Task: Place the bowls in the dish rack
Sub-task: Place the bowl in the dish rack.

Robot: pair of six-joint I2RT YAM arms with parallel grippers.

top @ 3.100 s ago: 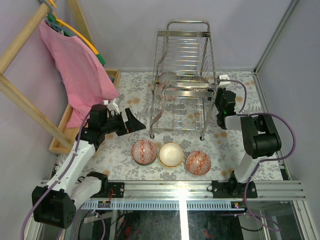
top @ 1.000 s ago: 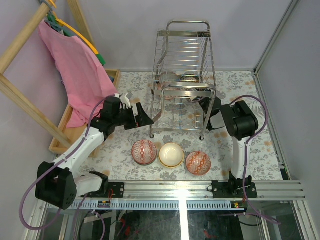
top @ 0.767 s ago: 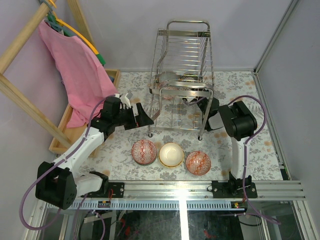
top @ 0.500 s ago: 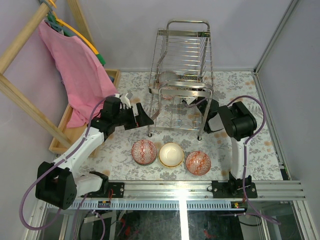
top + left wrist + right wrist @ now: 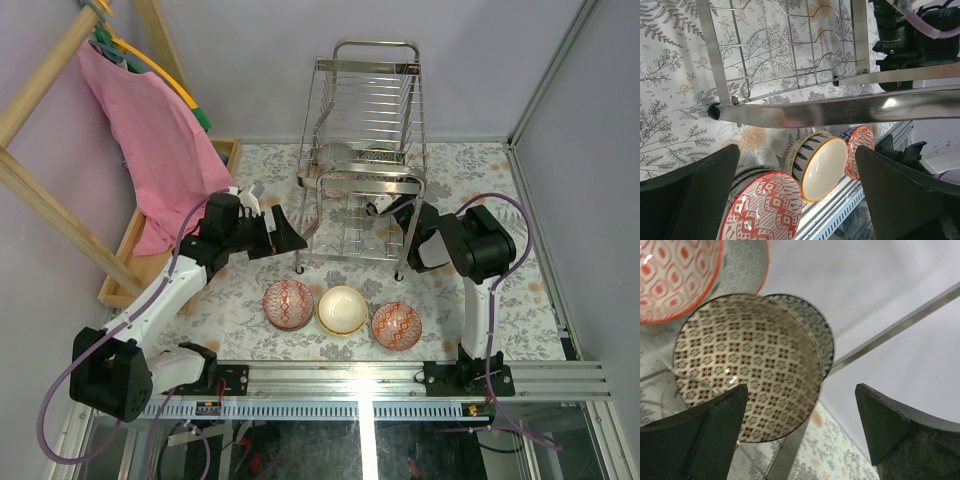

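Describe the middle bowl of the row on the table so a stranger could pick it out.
Find the tall chrome dish rack; a row of bowls sits on its near side in the top view. The middle bowl is plain cream inside; the left bowl and right bowl are red-patterned.

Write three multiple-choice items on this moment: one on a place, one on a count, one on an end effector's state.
1. The cream bowl stands: A. on the table in front of the dish rack; B. in the rack's top tier; C. in the rack's lower tier.
2. Bowls standing on the table: A. two; B. three; C. five.
3. The left end effector is: A. shut on the cream bowl; B. shut on a rack wire; C. open, gripping nothing.
Answers:
1 A, it rests on the table, nearer the arm bases than the rack.
2 B, the cream one sits between the left-side red bowl and the right-side red bowl.
3 C, its jaws stand wide apart.
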